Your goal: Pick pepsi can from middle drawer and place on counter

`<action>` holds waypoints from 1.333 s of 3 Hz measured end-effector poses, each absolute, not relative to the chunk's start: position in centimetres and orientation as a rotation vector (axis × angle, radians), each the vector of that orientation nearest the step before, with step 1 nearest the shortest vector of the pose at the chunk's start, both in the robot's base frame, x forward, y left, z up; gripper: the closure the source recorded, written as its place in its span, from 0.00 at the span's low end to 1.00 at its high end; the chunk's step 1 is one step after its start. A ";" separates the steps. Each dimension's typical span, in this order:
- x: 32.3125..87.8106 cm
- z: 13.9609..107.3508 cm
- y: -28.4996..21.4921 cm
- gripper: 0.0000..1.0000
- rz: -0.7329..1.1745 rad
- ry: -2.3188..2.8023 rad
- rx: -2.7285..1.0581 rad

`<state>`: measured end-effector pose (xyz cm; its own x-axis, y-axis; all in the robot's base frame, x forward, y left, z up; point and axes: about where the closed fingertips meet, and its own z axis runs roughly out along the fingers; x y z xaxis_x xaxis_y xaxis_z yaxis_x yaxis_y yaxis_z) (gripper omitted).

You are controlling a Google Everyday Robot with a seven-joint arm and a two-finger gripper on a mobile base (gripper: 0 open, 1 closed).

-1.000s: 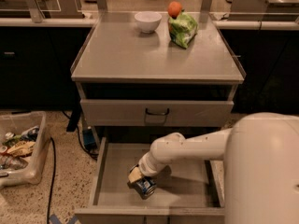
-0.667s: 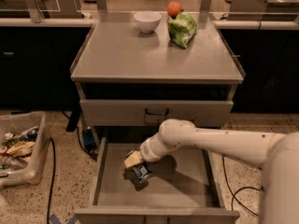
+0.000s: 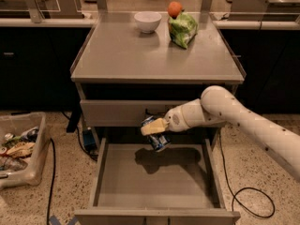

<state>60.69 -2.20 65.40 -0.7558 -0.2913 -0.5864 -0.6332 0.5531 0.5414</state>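
Observation:
The pepsi can (image 3: 157, 139), dark blue with white markings, hangs tilted in my gripper (image 3: 154, 129), which is shut on it. The gripper holds it in the air above the back of the open middle drawer (image 3: 154, 177), in front of the closed upper drawer front. The drawer floor is bare and shows the can's shadow. The counter (image 3: 122, 55) is the grey cabinet top above and behind the gripper. My white arm reaches in from the right.
On the counter's back stand a white bowl (image 3: 147, 21), a green bag (image 3: 183, 29) and an orange fruit (image 3: 175, 8). A plastic bin of clutter (image 3: 18, 149) sits on the floor at left. Cables lie on the floor at both sides.
The gripper has lifted the can off the drawer floor and raised it toward the level of the upper drawer front. The arm has drawn back to the right.

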 end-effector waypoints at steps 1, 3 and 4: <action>60.9 65.6 -2.3 1.00 1.051 2.328 -0.800; 61.6 69.4 -2.1 1.00 1.073 2.297 -0.809; 63.7 74.7 -2.6 1.00 1.108 2.258 -0.796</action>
